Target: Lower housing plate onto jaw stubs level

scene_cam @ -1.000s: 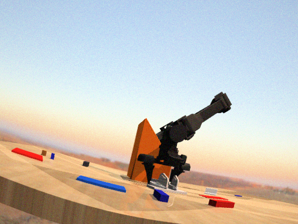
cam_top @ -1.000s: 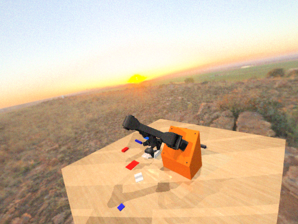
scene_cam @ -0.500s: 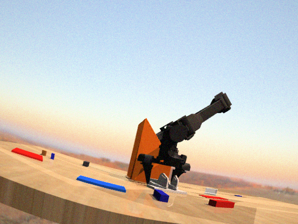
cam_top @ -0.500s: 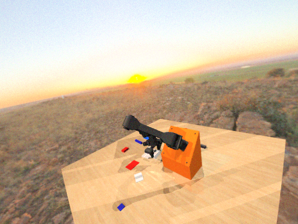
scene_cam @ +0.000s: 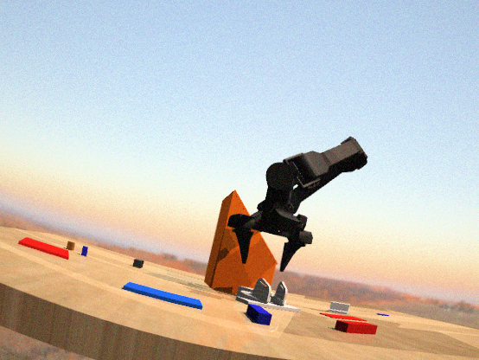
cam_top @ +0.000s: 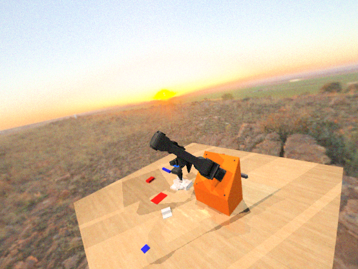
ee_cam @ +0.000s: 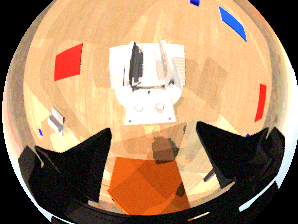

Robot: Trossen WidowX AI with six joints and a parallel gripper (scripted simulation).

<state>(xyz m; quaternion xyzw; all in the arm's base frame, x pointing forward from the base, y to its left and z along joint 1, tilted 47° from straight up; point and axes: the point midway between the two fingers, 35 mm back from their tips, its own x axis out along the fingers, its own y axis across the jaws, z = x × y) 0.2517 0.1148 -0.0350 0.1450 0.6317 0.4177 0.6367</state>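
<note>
Wooden tabletop (cam_top: 284, 207) (scene_cam: 95, 277) (ee_cam: 100, 100) bears an orange wedge block (cam_top: 217, 194) (scene_cam: 220, 255) (ee_cam: 145, 185).

A red slab (scene_cam: 43, 247) (ee_cam: 260, 103) and a blue bar (scene_cam: 162, 295) (ee_cam: 233, 23) lie well apart.

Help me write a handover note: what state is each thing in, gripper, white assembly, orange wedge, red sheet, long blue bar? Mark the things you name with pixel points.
Gripper (cam_top: 185, 176) (scene_cam: 263, 266) (ee_cam: 154, 129): open, empty, above the assembly.
White assembly (cam_top: 181, 184) (scene_cam: 262, 292) (ee_cam: 149, 109): on the table; whether closed, cannot tell.
Orange wedge (cam_top: 211, 205) (scene_cam: 216, 264) (ee_cam: 145, 185): standing.
Red sheet (cam_top: 159, 198) (scene_cam: 343, 317) (ee_cam: 68, 62): flat.
Long blue bar (scene_cam: 162, 295) (ee_cam: 233, 23): flat.
</note>
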